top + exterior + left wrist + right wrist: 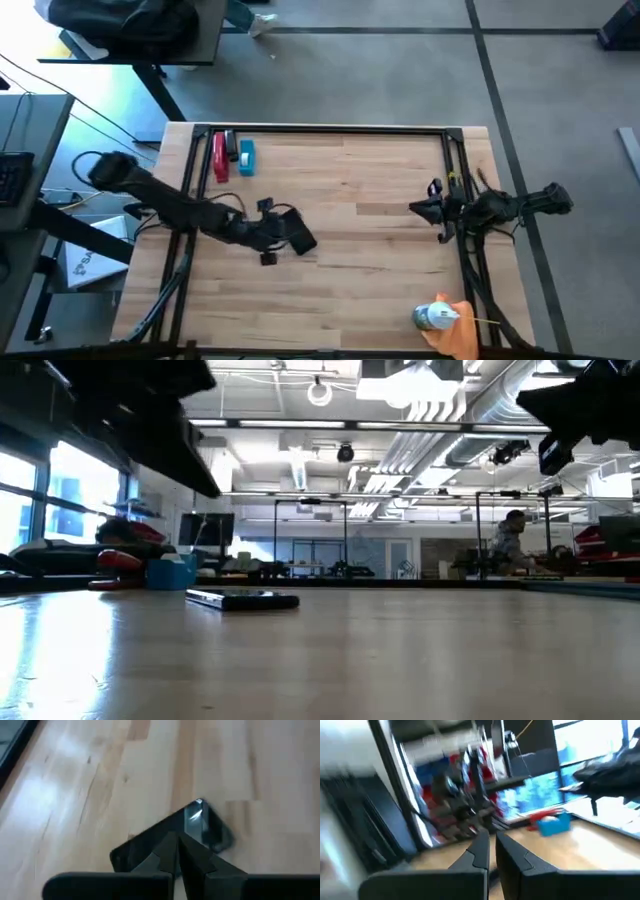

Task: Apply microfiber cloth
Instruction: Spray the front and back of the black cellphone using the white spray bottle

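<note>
- Your table (380, 200) is light wood with a dark frame round its edges.
- Your left arm reaches in from the table's left side; the left gripper (285, 232) sits over the black phone (300, 240), fingers (167, 852) pressed together with only a thin slit between them, holding nothing.
- Your right arm comes in from the right edge; the right gripper (422, 208) hangs above bare wood near that edge, fingers (481, 851) nearly closed, nothing between them.
- The phone lies flat on the wood, left of centre, partly under your left gripper.
- The orange cloth (458, 330) is at the near right corner, bunched, touching the spray bottle (435, 317), which lies on its side.
- Red tool (220, 157) and small blue box (246, 158) sit side by side at the far left corner.
</note>
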`<state>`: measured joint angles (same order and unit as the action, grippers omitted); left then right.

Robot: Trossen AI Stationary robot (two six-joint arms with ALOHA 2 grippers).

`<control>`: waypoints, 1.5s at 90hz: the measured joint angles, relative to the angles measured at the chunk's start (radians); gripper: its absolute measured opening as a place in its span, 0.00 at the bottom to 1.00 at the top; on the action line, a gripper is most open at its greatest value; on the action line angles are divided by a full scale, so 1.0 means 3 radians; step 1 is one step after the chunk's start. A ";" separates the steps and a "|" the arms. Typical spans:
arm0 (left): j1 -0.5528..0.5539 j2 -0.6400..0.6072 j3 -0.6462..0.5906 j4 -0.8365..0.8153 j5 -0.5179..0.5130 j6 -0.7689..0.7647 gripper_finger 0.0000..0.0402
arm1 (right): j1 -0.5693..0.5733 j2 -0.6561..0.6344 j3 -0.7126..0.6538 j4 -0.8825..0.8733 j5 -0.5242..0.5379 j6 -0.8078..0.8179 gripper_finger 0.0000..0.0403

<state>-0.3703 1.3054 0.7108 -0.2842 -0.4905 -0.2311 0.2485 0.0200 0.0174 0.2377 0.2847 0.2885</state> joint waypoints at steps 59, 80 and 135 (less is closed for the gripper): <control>0.0223 0.0855 -0.1035 0.2191 -0.0525 -0.0751 0.00 | -0.0004 0.1693 0.0000 0.2317 -0.0372 -0.0505 0.00; 0.0207 0.1018 -0.1006 0.2197 0.0070 -0.1049 0.00 | 0.0005 0.2791 0.0219 0.3005 -0.0363 -0.0343 0.00; -0.0278 -0.0194 -0.0318 -0.0695 0.0302 -0.0852 0.00 | 0.0111 0.5760 0.3473 -0.0645 0.0041 -0.1654 0.00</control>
<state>-0.4538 1.2472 0.6153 -0.4927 -0.4001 -0.4867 0.2817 1.7480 1.0594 0.0442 0.2969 -0.2078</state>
